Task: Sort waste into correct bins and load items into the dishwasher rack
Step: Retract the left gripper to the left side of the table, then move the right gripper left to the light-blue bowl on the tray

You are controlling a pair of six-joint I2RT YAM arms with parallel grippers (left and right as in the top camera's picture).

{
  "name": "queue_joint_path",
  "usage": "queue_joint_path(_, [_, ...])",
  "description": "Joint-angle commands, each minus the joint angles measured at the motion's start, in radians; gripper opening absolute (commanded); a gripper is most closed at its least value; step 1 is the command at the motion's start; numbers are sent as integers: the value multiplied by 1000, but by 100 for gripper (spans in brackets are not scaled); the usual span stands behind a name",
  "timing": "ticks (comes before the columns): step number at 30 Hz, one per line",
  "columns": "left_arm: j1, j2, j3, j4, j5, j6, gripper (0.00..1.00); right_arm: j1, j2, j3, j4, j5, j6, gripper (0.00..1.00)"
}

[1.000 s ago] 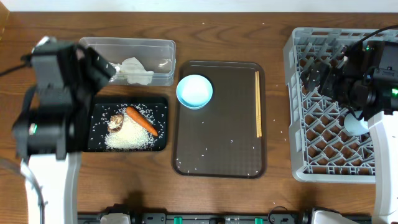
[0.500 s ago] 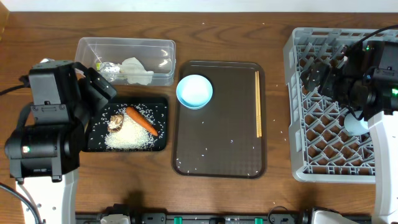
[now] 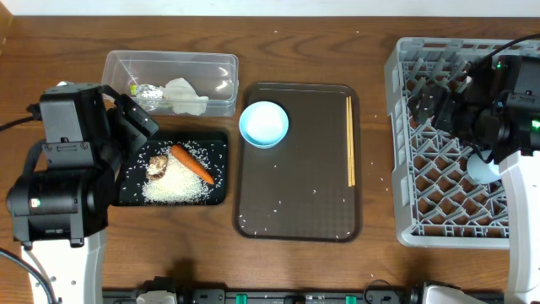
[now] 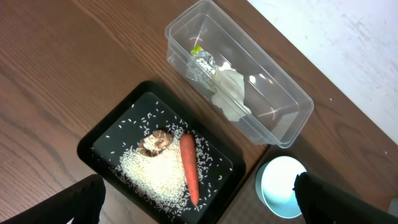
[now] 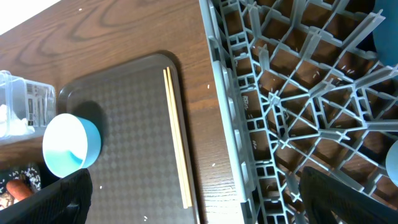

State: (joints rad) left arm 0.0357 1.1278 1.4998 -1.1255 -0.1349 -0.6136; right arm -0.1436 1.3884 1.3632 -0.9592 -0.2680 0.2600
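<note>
The clear tub holds the printed wrapper and white tissue; both show in the left wrist view, wrapper and tissue. The black tray holds the carrot, brown lump and rice. The light-blue cup and chopsticks lie on the brown serving tray. My left gripper is open and empty above the black tray's back left corner. My right gripper is open and empty over the grey rack's left edge.
The brown serving tray lies between the black tray and the rack, with stray rice grains on it. A pale blue round item sits in the rack, half hidden under my right arm. A blue edge shows in the right wrist view.
My left arm has drawn back from over the clear tub toward the table's front left, uncovering the wrapper in the tub. The right arm has not moved.
</note>
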Motion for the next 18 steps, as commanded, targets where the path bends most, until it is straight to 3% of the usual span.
queue_joint_path(1, [-2, 4, 3, -3, -16, -2, 98, 5, 2, 14, 1, 8, 9, 99])
queue_joint_path(14, [-2, 4, 3, -3, -16, -2, 98, 5, 2, 14, 3, 5, 13, 99])
queue_joint_path(18, [-2, 4, 3, -3, -16, -2, 98, 5, 2, 14, 21, -70, 149, 99])
